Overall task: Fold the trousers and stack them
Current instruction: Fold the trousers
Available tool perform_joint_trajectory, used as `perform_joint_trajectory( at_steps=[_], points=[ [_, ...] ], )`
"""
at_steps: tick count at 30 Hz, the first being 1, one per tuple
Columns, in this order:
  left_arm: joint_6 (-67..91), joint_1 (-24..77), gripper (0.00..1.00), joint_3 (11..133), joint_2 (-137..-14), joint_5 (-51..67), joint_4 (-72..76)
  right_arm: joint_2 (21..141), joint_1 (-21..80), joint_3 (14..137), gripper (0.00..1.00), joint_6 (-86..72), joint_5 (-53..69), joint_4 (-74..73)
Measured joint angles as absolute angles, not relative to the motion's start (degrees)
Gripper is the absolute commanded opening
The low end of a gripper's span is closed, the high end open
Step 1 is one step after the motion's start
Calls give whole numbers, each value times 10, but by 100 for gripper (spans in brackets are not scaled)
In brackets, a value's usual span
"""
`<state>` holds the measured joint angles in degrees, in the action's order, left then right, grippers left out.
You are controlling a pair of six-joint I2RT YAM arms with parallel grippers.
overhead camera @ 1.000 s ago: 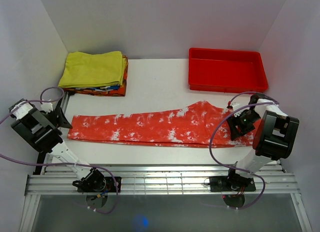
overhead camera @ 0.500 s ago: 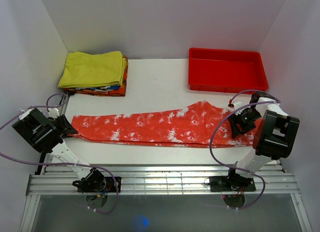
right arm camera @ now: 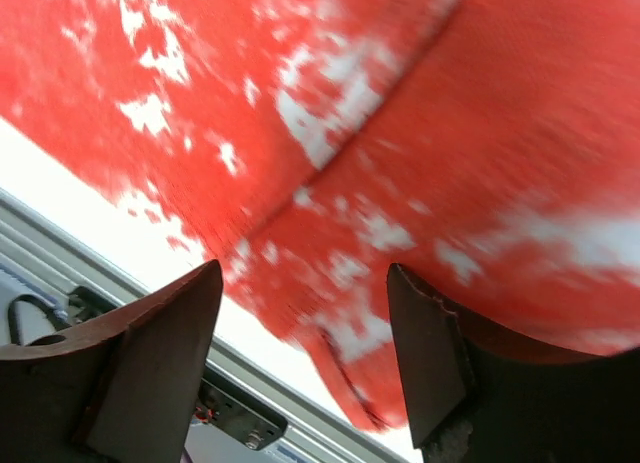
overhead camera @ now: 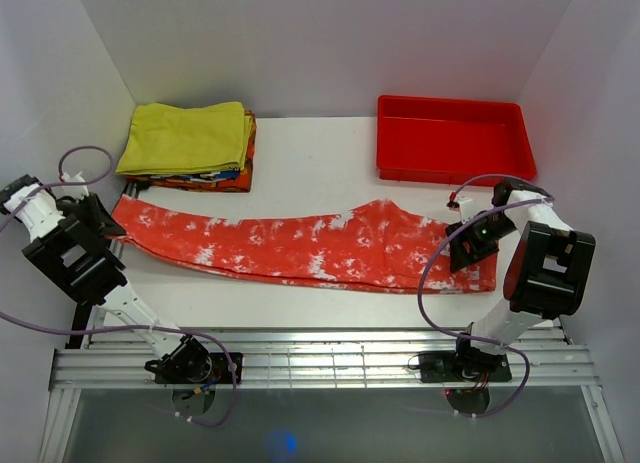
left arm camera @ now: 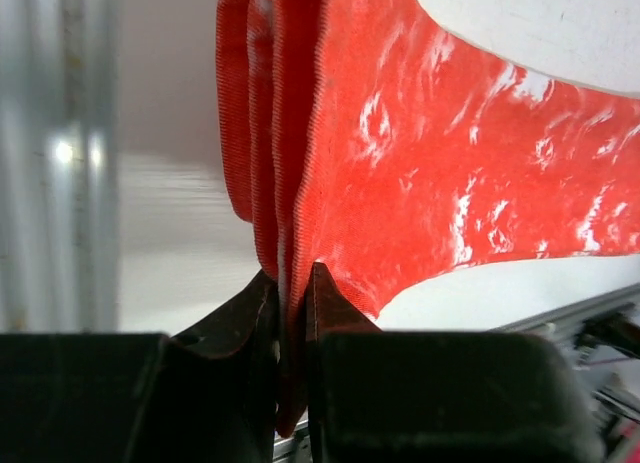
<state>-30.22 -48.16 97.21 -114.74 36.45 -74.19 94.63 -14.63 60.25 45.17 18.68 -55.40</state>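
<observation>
Moved since earlier: hem end of trousers [overhead camera: 300, 245], outward and away with left gripper [overhead camera: 100, 211]; waist end shifted under right gripper [overhead camera: 468, 238].
Left gripper: clamped on bunched leg hems, cloth fanning out ahead of fingertips.
Right gripper: fingers apart, waist cloth just beyond fingertips, nothing pinched.
Trousers: stretched long between both grippers, legs seemingly laid one on the other.
Done: lengthwise fold, apparently.
Left to do: crosswise folds, then stacking, likely on folded pile [overhead camera: 185, 143] ahead of left gripper.
</observation>
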Motion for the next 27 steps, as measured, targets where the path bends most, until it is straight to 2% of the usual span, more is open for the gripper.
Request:
perform_joint_trajectory(
  at_steps=[5, 8, 12, 17, 21, 27],
  points=[
    [-335, -482, 0, 1085, -1140, 354, -777, 933, -134, 670, 76, 439, 234, -599],
    [-354, -470, 0, 1080, -1111, 356, -775, 921, -138, 716, 78, 435, 253, -621],
    [-366, -414, 0, 1018, -1030, 364, -765, 903, -146, 731, 78, 434, 259, -641],
    [-333, -261, 0, 960, -941, 426, -757, 902, -174, 704, 78, 434, 243, -644],
    [-231, -186, 0, 882, -894, 471, -710, 902, -228, 686, 79, 436, 220, -644],
    [-50, -79, 0, 752, -847, 455, -552, 904, -292, 669, 79, 444, 194, -636]
  ],
)
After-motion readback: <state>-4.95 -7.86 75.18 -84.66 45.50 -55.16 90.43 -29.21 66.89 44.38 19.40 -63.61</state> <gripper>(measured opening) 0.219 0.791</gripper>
